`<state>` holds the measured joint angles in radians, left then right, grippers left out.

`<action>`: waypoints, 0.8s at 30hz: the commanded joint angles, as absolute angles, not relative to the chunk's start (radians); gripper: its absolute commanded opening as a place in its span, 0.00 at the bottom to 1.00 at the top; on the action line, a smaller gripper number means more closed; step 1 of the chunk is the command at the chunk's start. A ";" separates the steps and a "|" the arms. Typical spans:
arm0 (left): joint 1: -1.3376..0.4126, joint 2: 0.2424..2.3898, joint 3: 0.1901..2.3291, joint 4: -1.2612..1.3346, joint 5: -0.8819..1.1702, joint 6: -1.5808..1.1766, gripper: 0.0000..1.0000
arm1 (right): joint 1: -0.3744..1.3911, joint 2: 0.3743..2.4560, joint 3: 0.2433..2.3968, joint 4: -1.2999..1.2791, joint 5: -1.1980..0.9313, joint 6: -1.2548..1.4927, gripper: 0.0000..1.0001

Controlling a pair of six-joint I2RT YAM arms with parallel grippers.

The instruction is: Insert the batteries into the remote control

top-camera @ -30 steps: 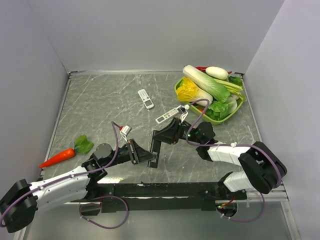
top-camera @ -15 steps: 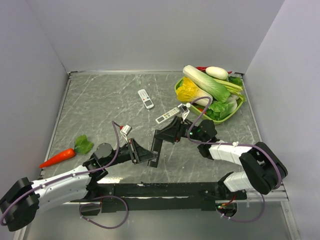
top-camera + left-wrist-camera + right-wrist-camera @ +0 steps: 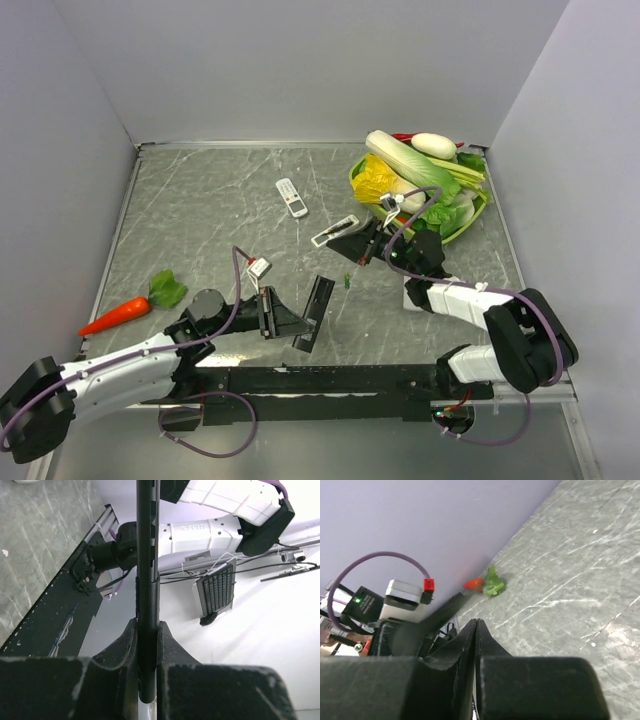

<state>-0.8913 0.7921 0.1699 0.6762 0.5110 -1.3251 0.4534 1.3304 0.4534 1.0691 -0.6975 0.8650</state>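
Note:
My left gripper [image 3: 292, 323] is shut on a long black remote control [image 3: 314, 310], held tilted well above the table. In the left wrist view the remote [image 3: 148, 570] runs edge-on up from between my fingers [image 3: 172, 645]. My right gripper [image 3: 352, 243] is shut and empty, away from the black remote, beside a grey-white remote [image 3: 333, 231]. Its jaws are pressed together in the right wrist view [image 3: 476, 623]. One tiny green battery [image 3: 347, 281] lies on the table between the grippers. No other batteries show.
A small white remote [image 3: 291, 197] lies at the back middle. A green basket [image 3: 447, 240] piled with vegetables stands at the back right. A carrot [image 3: 115, 313] and a green leaf [image 3: 168, 288] lie at the left. Walls enclose the table.
My right gripper has let go of the black remote's far end and moved back and to the right. The remote has shifted in my left gripper. A green battery now shows on the table.

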 commanded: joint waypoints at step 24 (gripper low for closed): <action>-0.749 0.873 0.247 0.325 0.652 -1.033 0.01 | 0.462 0.965 0.560 0.052 -0.715 0.272 0.85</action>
